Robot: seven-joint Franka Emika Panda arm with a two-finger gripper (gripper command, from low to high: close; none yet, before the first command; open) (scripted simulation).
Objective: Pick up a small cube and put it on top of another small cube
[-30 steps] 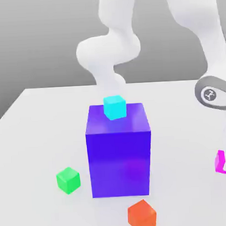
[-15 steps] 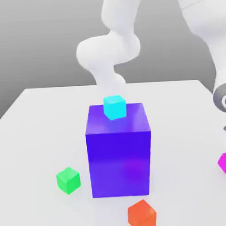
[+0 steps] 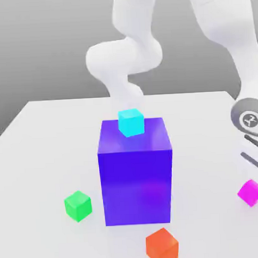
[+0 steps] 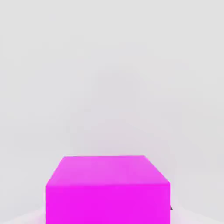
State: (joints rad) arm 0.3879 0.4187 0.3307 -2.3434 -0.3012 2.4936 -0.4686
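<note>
The small magenta-pink cube (image 3: pixel 249 193) hangs just over the table at the exterior view's far right, and my gripper (image 3: pixel 256 182) is shut on it, reaching down from the white hand above. In the hand view this pink cube (image 4: pixel 107 190) sits very close, with bare white table beyond it. The small green cube (image 3: pixel 78 205) rests on the table at the exterior view's left, left of the big block, far from my gripper.
A tall blue-purple block (image 3: pixel 136 173) stands mid-table between the two small cubes, with a cyan cube (image 3: pixel 131 122) on top. An orange cube (image 3: pixel 162 246) lies near the front edge. The arm's white links (image 3: pixel 128 56) rise behind the block.
The hand has swung at the right edge and turned, and the magenta cube went with it, from tilted to squarer, now slightly lower and further left. Nothing else moved.
</note>
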